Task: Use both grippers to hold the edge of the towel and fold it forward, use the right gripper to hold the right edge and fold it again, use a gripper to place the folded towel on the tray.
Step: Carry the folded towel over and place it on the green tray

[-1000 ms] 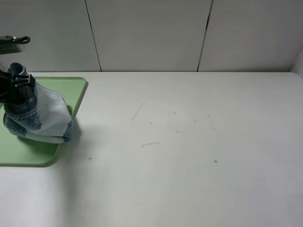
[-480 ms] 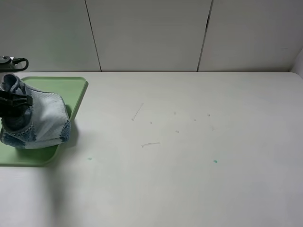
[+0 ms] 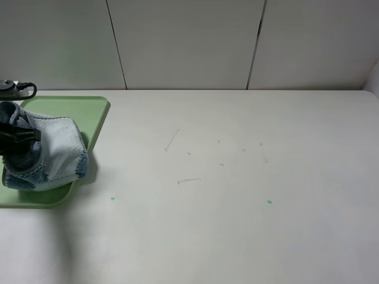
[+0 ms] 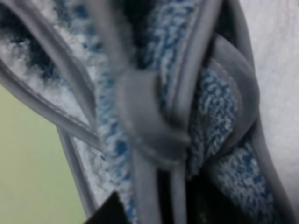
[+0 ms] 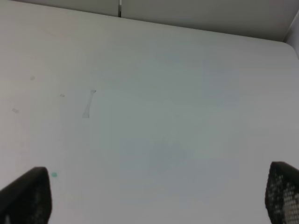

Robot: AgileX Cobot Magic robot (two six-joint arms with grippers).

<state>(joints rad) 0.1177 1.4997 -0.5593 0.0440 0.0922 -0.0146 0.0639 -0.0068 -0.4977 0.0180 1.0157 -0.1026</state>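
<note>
The folded towel sits bunched on the green tray at the worktop's left edge, so placement looks nearly done. The left claw is at its gathered hem; whether it grips, I cannot tell. The right claw hangs apart, empty, well clear.

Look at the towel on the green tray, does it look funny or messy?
A bit messy. The towel sits in a bunched, puffy heap on the tray instead of lying flat, and its right side hangs over the tray's rim. The left end effector is right at it.
</note>
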